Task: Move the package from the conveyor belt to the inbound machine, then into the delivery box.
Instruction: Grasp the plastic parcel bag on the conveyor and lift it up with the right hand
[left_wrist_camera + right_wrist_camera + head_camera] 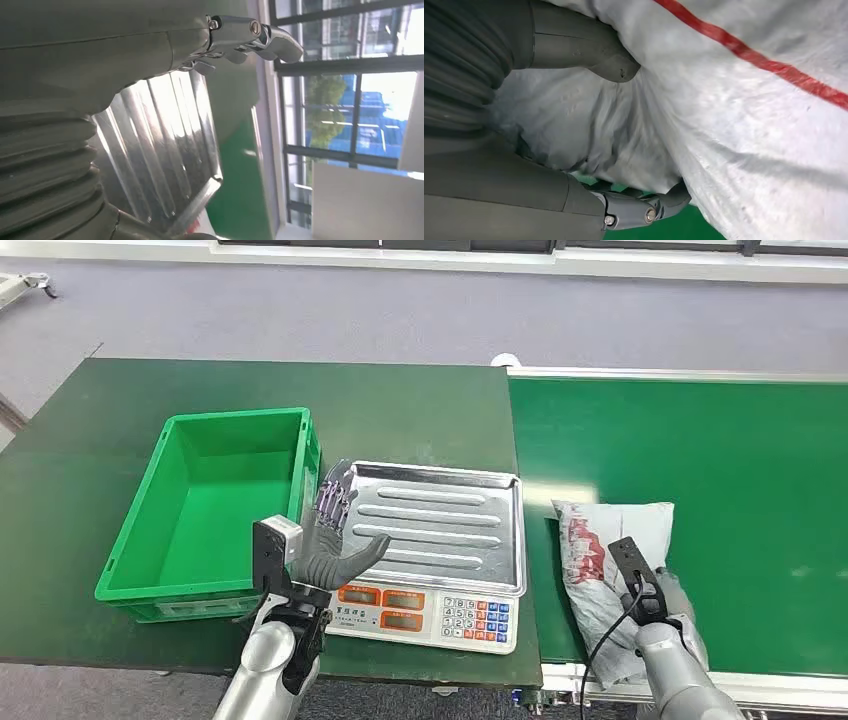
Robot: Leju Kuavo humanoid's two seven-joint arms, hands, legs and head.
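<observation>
Grey carpet runs behind a dark green table (420, 400) and the brighter green conveyor belt (740, 490) butted against its right side. On that belt the right hand (672, 608) is open round the near end of the package (610, 540), a grey-white mailer bag with red print. The right wrist view shows the thumb (589, 52) pressed into the crumpled plastic on one side and darker fingers (644, 210) hooked beneath it, with green belt under them. I judge the bag is not yet gripped or lifted, since most of it lies flat on the belt.

So the task is at its start: the pick is under way, and both the transfer to the inbound machine and the drop into the delivery box remain.

Left of the belt stands the inbound machine (440, 615), a scale with a ribbed steel tray (440, 510) and a keypad front. The left hand (335, 535) hangs over the tray's left edge, fingers spread and holding nothing. Further left sits the delivery box (135, 550), a green crate with nothing in it.

The tray's raised rim lies between package and scale, so the bag likely needs lifting over it. The hovering left hand crowds the tray's left side and may need to give way.
</observation>
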